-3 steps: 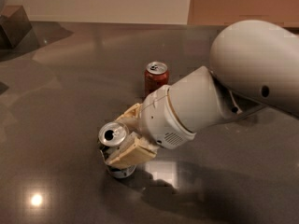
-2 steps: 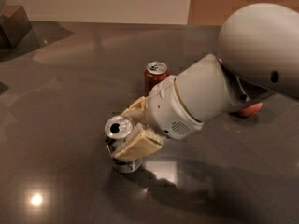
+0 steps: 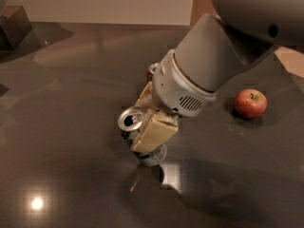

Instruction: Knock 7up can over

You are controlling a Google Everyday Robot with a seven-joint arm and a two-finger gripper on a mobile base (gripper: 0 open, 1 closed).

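Note:
The 7up can is silver with dark print and an open shiny top. It is held above the dark table left of centre, tilted with its top leaning left and its base off the table. My gripper reaches down from the upper right and is shut on the can. One cream finger lies across the can's near side, and the other shows behind it. The near finger hides the can's right side.
A red can stands just behind my wrist, mostly hidden. A red apple lies on the table to the right. A dark box sits at the far left back. The arm's bulk fills the upper right.
The arm has swung right and up, uncovering the apple and hiding most of the red can. The 7up can has gone from nearly upright to tilted, shifting right with the gripper.

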